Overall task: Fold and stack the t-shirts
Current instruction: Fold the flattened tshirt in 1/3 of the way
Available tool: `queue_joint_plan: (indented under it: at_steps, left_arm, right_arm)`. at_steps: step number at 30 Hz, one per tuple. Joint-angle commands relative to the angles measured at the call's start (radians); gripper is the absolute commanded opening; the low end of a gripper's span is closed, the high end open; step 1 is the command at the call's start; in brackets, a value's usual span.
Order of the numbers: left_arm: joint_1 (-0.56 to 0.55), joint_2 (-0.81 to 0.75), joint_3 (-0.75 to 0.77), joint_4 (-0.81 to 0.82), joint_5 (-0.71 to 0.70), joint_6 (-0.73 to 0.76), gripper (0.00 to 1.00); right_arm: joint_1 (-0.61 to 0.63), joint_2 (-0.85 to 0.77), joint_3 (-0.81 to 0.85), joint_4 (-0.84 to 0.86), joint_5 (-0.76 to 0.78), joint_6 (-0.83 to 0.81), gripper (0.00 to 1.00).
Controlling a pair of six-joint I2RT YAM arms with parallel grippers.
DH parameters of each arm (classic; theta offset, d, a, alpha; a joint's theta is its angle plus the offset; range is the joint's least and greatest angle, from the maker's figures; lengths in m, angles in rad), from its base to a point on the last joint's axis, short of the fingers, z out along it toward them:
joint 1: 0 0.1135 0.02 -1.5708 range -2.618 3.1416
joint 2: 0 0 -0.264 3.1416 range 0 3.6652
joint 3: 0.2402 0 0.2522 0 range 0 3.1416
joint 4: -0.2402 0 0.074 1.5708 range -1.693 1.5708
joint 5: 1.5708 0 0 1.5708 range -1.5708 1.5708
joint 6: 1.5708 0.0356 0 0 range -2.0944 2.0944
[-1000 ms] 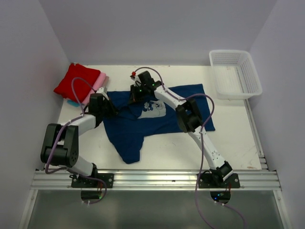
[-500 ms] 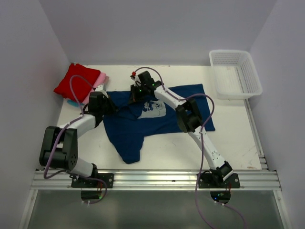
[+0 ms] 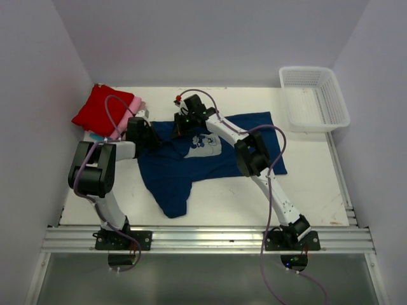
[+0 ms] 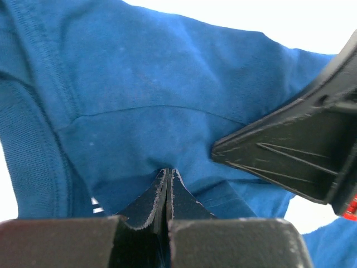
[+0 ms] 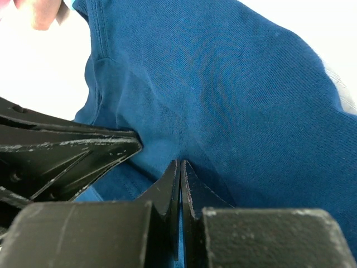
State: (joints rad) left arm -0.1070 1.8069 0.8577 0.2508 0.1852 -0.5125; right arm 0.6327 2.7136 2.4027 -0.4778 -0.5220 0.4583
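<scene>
**Q:** Overhead view: where does the garment lie relative to the claws?
**A:** The navy t-shirt (image 3: 216, 162) is spread on the bench (image 3: 305, 190) at frame centre. Its long axis runs left to right, and one sleeve trails toward the lower centre. The left claw (image 3: 154, 138) and right claw (image 3: 180, 126) both sit at its upper-left end, close together, with the bulk of the cloth to their right and below. The folded red tee (image 3: 100, 109), with a pink tee (image 3: 133, 108) showing at its right edge, occupies the upper left, nearer the left arm.

**Q:** Left wrist view?
**A:** The jaws are closed tight, with navy cloth beneath their tips. The other claw enters from the right.

**Q:** Right wrist view?
**A:** Closed on a navy fold, with the left claw just beside it at lower left.

**Q:** Any legible writing?
**A:** None. The pale chest print (image 3: 205, 143) is too small to read.
</scene>
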Motion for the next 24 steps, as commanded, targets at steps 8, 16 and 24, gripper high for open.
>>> queue_joint_plan:
  at_steps: [8, 16, 24]
  left_arm:
    - [-0.029, -0.201, -0.184, -0.007, 0.096, -0.02, 0.0]
    - [-0.091, -0.434, -0.422, -0.016, 0.118, -0.08, 0.0]
    - [-0.183, -0.59, -0.499, -0.109, 0.115, -0.103, 0.0]
  right_arm:
    - [-0.042, 0.009, -0.008, -0.11, 0.088, -0.038, 0.0]
    - [-0.059, 0.018, -0.01, -0.11, 0.079, -0.026, 0.0]
    - [-0.064, 0.021, -0.011, -0.12, 0.071, -0.03, 0.0]
